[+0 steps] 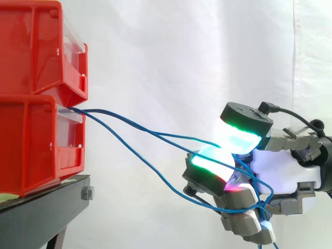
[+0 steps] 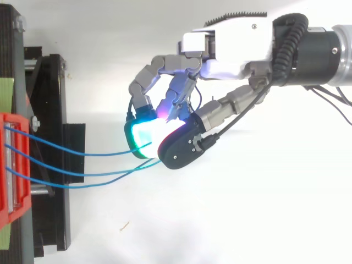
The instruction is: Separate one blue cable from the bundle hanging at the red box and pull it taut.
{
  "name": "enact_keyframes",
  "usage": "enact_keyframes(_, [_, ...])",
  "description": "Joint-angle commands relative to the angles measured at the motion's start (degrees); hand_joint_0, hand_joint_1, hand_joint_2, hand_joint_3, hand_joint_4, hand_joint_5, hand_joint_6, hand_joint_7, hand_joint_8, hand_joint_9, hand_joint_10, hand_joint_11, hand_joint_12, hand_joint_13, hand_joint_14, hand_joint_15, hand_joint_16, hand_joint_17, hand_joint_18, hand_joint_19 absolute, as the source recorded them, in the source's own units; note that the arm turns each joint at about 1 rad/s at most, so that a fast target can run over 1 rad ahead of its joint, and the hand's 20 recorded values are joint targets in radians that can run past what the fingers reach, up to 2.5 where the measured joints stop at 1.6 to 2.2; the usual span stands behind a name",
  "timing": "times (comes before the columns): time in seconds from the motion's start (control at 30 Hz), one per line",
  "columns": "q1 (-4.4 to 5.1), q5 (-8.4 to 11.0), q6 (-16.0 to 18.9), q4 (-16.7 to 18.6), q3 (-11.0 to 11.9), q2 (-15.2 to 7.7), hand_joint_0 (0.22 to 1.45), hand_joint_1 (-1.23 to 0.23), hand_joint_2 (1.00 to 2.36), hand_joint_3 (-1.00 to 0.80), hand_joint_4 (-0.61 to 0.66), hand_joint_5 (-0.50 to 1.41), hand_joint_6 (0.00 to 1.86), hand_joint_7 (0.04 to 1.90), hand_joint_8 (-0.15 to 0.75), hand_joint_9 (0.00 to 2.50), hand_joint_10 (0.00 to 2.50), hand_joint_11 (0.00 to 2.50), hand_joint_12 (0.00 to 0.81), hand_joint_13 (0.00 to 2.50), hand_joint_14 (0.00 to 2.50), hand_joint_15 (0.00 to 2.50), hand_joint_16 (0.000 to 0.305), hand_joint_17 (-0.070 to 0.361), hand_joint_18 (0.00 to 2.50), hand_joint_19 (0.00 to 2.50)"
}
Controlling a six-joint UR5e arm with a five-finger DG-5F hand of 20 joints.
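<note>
While hand (image 1: 280, 167) curls, blue cables (image 2: 104, 154) pinched, between fingertips (image 1: 239, 136)

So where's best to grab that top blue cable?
I'd say mid-span, pinching from the arm's side. There the top cable runs fairly straight, clear of the cables sagging below; near the hand they converge.

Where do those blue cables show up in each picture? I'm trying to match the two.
Side view: the blue cables leave the lower red box at left and slope down to the right into the curled hand.
Top view: the blue cables run from the left edge rightward to the hand at centre.
Shared landmark: the red box, where the cables start.
</note>
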Motion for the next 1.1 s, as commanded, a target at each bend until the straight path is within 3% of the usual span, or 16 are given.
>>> enact_keyframes(0.0, [0.02, 0.15, 0.0, 0.0, 0.0, 0.0, 0.59, -0.79, 1.01, -0.04, -0.15, -0.12, 0.91, 1.09, 0.363, 1.00, 0.00, 1.22, 0.434, 0.98, 0.02, 1.00, 0.055, 0.123, 1.02, 0.93])
enact_keyframes(0.33, [0.02, 0.15, 0.0, 0.0, 0.0, 0.0, 0.60, -0.79, 1.01, -0.04, -0.15, -0.12, 0.91, 1.09, 0.367, 0.94, 0.01, 1.15, 0.437, 0.93, 0.02, 0.88, 0.055, 0.123, 0.97, 0.79])
enact_keyframes(0.5, [-0.07, 0.15, 0.0, -0.2, 0.0, 0.0, 0.60, -0.79, 1.01, -0.04, -0.15, -0.12, 0.91, 1.10, 0.370, 0.99, 0.00, 1.26, 0.440, 0.91, 0.02, 0.90, 0.055, 0.124, 0.95, 0.81])
enact_keyframes(1.07, [0.02, 0.15, 0.0, -0.2, 0.0, 0.0, 0.60, -0.80, 1.00, 0.00, -0.13, -0.11, 0.90, 1.15, 0.379, 1.03, 0.00, 1.23, 0.449, 0.96, 0.02, 0.92, 0.059, 0.132, 1.01, 0.87])
